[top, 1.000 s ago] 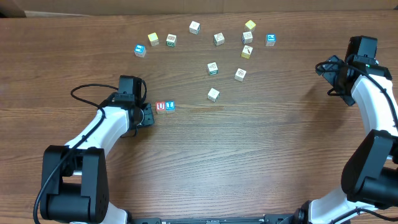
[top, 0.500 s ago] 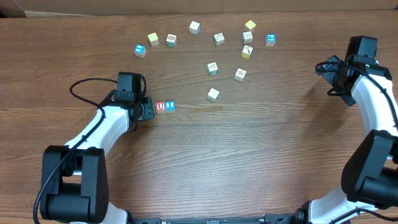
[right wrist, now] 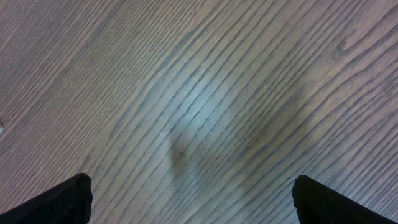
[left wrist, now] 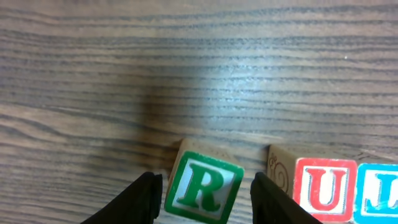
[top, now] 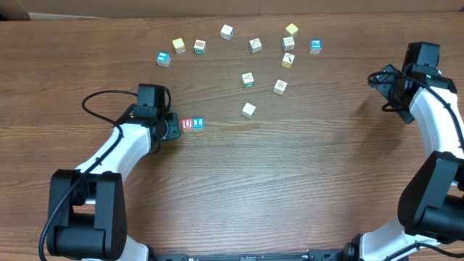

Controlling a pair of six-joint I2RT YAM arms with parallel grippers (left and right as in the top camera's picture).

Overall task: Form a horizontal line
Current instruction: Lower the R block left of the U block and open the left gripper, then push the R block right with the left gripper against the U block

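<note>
In the left wrist view my left gripper point(left wrist: 205, 180) is open, one finger on each side of the green R cube point(left wrist: 200, 191). The cube sits on the table slightly turned, with a narrow gap to each finger. To its right stand the red U cube point(left wrist: 323, 185) and, touching it, the blue letter cube point(left wrist: 379, 193); a small gap separates R from U. In the overhead view the red U cube point(top: 188, 125) and blue cube point(top: 199, 124) lie just right of my left gripper point(top: 172, 127), which hides the R cube. My right gripper point(top: 382, 80) is open and empty over bare wood point(right wrist: 193, 186).
Several loose cubes lie scattered at the back of the table, the nearest a white cube point(top: 249, 110) to the right of the row, others around a white cube point(top: 248, 80) and a blue one point(top: 163, 58). The left arm's cable point(top: 98, 101) loops behind it.
My left gripper moved a little toward the back of the table and closer to the red U cube, and is still moving. The right arm has not moved.
</note>
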